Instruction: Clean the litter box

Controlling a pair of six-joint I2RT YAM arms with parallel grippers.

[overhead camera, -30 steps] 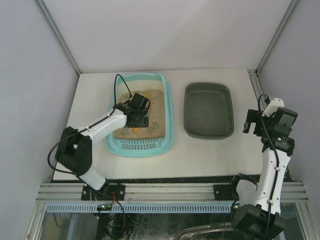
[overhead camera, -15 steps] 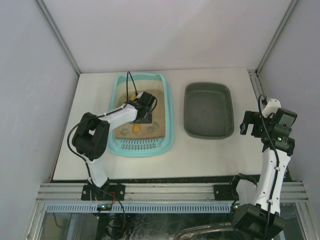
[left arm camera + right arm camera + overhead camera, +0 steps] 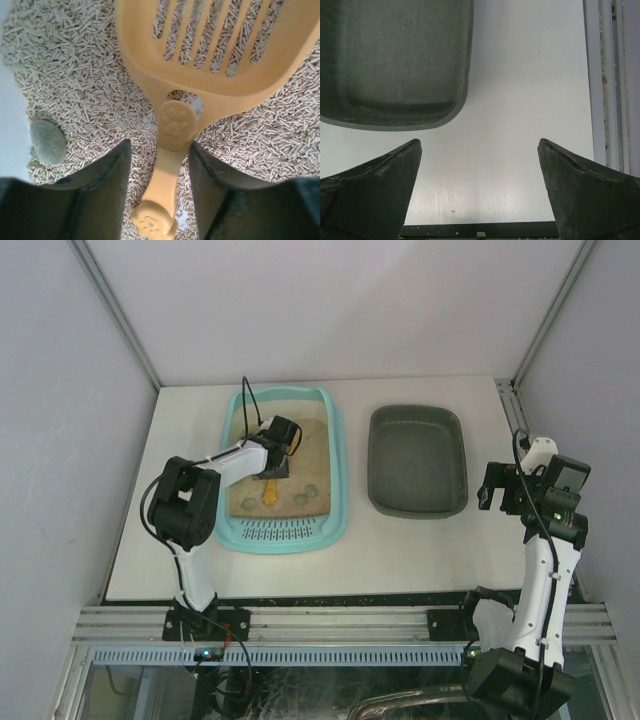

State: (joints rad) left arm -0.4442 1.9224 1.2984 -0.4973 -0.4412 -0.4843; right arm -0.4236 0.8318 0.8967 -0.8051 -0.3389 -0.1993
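Note:
The light turquoise litter box (image 3: 338, 475) holds tan pellet litter, with its slotted grate (image 3: 280, 532) at the near end. A yellow scoop (image 3: 270, 497) lies on the litter. In the left wrist view its slotted head (image 3: 210, 60) points away and its paw-print handle (image 3: 170, 165) runs between my fingers. My left gripper (image 3: 273, 470) (image 3: 159, 145) is open and straddles the handle, with a gap on each side. A grey pebble (image 3: 48, 141) lies in the litter, and others show in the top view (image 3: 306, 494). My right gripper (image 3: 497, 486) (image 3: 480, 145) is open and empty over bare table.
A smaller dark grey tray (image 3: 417, 462) stands right of the litter box; its near corner shows in the right wrist view (image 3: 395, 60). The table's right rail (image 3: 607, 80) runs beside my right gripper. Walls close in the table at the back and sides.
My left arm's elbow has swung in toward the litter box and the gripper has shifted a little toward the far end, over the scoop's handle. The right arm has barely moved.

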